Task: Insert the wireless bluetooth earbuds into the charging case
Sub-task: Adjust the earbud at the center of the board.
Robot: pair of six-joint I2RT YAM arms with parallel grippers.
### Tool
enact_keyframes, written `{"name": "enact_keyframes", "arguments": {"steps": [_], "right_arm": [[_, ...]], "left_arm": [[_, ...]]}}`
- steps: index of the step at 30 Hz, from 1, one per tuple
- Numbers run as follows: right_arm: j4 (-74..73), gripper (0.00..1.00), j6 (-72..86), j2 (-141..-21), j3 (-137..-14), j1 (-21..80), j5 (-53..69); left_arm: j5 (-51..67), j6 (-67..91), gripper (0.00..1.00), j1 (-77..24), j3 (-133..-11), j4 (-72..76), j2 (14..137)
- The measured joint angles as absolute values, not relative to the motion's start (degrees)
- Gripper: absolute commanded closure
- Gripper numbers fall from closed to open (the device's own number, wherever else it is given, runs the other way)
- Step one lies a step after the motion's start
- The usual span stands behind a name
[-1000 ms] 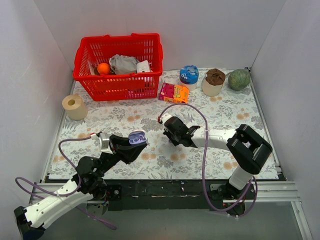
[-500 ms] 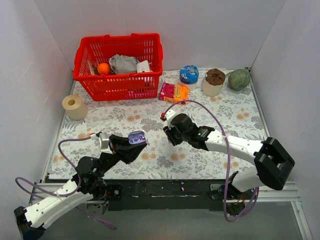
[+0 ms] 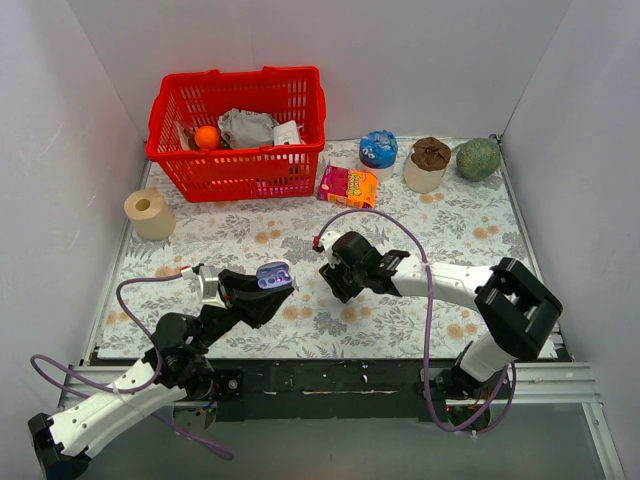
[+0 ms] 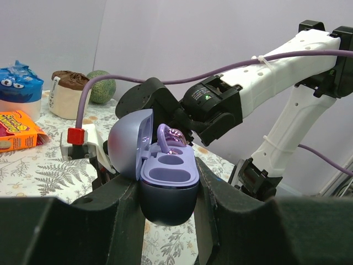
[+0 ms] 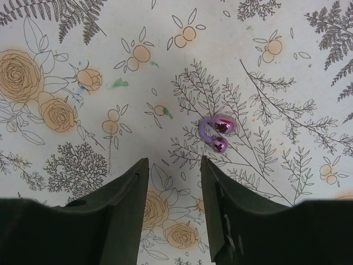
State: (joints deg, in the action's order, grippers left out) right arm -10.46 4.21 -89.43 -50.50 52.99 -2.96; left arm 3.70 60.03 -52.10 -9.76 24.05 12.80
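The pale lavender charging case (image 4: pixel 168 185) stands with its lid up, and my left gripper (image 4: pixel 168 179) is shut on its lower half. One purple earbud (image 4: pixel 171 138) sits in the far slot, and the near slot is bare. From above, the case (image 3: pixel 274 275) shows at the left gripper (image 3: pixel 268 285), above the table's front left. A second shiny purple earbud (image 5: pixel 218 131) lies on the floral tablecloth. My right gripper (image 5: pixel 172 165) hovers open over the cloth, and the bud lies just beyond its right fingertip (image 5: pixel 205 165), untouched. The right gripper (image 3: pixel 335 280) is right of the case.
A red basket (image 3: pixel 238 135) with an orange and wrappers stands at the back left, a paper roll (image 3: pixel 150 213) at the left edge. An orange box (image 3: pixel 348 185), a blue cup (image 3: pixel 378 148), a brown-topped cup (image 3: pixel 428 163) and a green ball (image 3: pixel 479 158) line the back.
The right gripper's jaws have opened from shut. The right arm's elbow swung out to the right and came partly back. The left arm and the case have stayed still.
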Motion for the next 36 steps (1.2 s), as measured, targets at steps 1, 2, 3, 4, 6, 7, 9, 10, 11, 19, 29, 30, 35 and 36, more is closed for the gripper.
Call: {"name": "enact_keyframes", "arguments": {"steps": [1, 2, 3, 4, 6, 7, 9, 10, 11, 19, 29, 30, 35, 36], "right_arm": [[-10.48, 0.49, 4.23, -89.47, -50.5, 52.99, -3.07], [-10.46, 0.49, 4.23, -89.56, -50.5, 52.99, -3.25], [-10.44, 0.49, 4.23, -89.67, -50.5, 52.99, -3.42], [-10.44, 0.49, 4.23, -89.82, -50.5, 52.99, -3.66], [-10.37, 0.49, 4.19, -90.26, -50.5, 52.99, -4.14], [-10.33, 0.49, 4.16, -90.48, -50.5, 52.99, -4.36], [-10.26, 0.49, 4.1, -90.87, -50.5, 52.99, -4.73], [-10.15, 0.49, 4.05, -91.07, -50.5, 52.99, -4.84], [-10.11, 0.49, 4.01, -91.26, -50.52, 52.99, -5.04], [-9.54, 0.5, 3.25, -93.8, -52.27, 52.93, -6.39], [-8.91, 0.52, 3.03, -95.46, -52.38, 52.1, -7.77], [-8.86, 0.52, 3.03, -95.46, -52.38, 52.07, -7.9], [-8.8, 0.49, 3.07, -94.59, -52.27, 51.81, -8.56], [-8.82, 0.49, 3.05, -93.95, -52.25, 51.81, -8.62]], "left_arm": [[3.68, 60.05, 1.0, -52.1, -9.76, 24.03, 12.8], [3.64, 60.03, 1.0, -52.1, -9.76, 23.99, 12.8], [3.62, 60.05, 1.0, -52.1, -9.76, 23.97, 12.8], [3.6, 60.03, 1.0, -52.1, -9.76, 23.99, 12.8], [3.6, 60.05, 1.0, -52.1, -9.76, 23.99, 12.8], [3.6, 60.03, 1.0, -52.1, -9.76, 24.01, 12.8], [3.6, 60.05, 1.0, -52.1, -9.76, 24.01, 12.82], [3.57, 60.05, 1.0, -52.1, -9.76, 24.01, 12.82], [3.6, 60.03, 1.0, -52.1, -9.76, 24.01, 12.82], [3.57, 60.03, 1.0, -52.1, -9.76, 23.97, 12.82], [3.53, 59.99, 1.0, -52.1, -9.76, 23.99, 12.93], [3.51, 59.99, 1.0, -52.1, -9.76, 23.99, 13.02], [3.53, 59.99, 1.0, -52.1, -9.76, 23.97, 13.34], [3.51, 60.01, 1.0, -52.1, -9.76, 23.99, 13.34]]}}
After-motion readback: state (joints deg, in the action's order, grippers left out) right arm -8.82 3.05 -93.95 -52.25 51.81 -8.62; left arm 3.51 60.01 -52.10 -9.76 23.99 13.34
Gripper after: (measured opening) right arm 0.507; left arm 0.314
